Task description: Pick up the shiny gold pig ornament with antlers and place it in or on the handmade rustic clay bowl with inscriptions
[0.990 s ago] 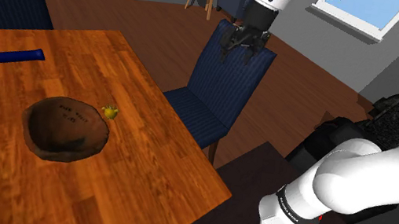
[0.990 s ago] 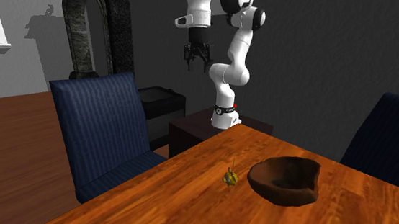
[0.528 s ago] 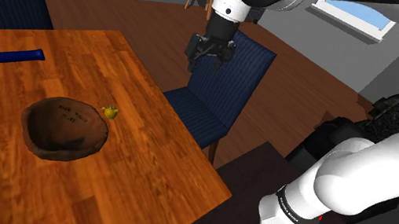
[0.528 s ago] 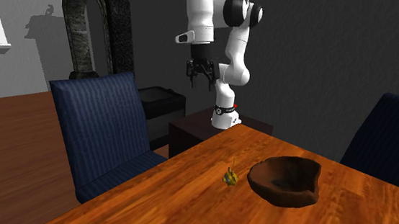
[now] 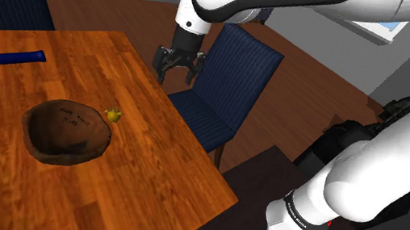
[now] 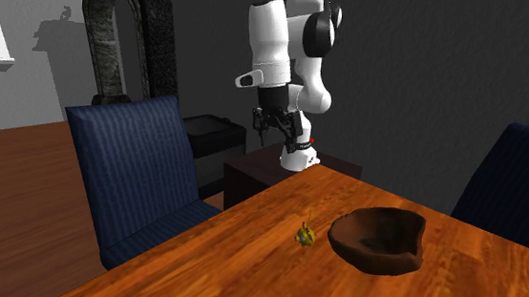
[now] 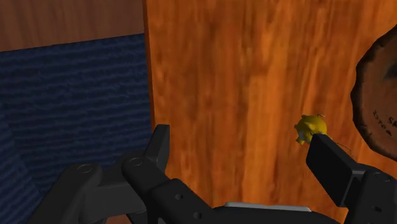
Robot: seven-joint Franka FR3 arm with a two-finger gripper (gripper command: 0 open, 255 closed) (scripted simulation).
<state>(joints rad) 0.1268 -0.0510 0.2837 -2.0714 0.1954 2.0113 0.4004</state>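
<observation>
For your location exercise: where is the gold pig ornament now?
Shoulder view: the gold pig ornament sits on the wooden table, just right of the brown bowl.

Glossy wood table; rough brown bowl; gold pig.

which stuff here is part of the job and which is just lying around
Job: gold pig, brown bowl, hand (open).
Lying about: blue-handled tool, blue chair.
</observation>
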